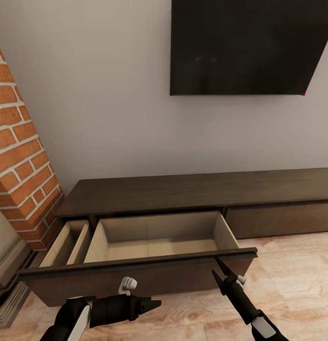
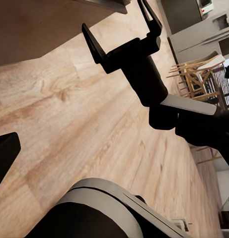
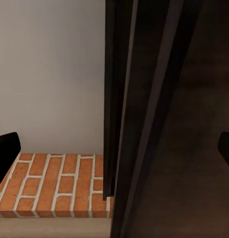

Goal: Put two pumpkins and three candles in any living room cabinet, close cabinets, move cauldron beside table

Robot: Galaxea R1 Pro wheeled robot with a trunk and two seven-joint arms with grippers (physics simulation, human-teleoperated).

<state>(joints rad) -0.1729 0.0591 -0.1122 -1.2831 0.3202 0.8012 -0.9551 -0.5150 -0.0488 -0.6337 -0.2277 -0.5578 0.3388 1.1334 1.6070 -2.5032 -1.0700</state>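
Observation:
The long dark brown cabinet [image 1: 192,189] stands against the wall under the black TV. Its wide left drawer [image 1: 154,237] is pulled out, and the pale inside holds nothing. My right gripper [image 1: 215,265] is open, with its fingertips just at the top edge of the drawer front [image 1: 173,277]. From the left wrist camera the right gripper [image 2: 114,17] shows with both fingers spread. Low in front of the drawer front my left gripper [image 1: 154,303] points to the right, open and holding nothing. Pumpkins, candles, cauldron and coffee table are out of view.
A red brick column [image 1: 17,156] rises at the cabinet's left end. The TV [image 1: 244,47] hangs above. The cabinet's right drawer front [image 1: 282,220] is flush and shut. Light wooden floor [image 1: 296,284] lies in front. Wooden dining chairs [image 2: 198,74] stand far behind.

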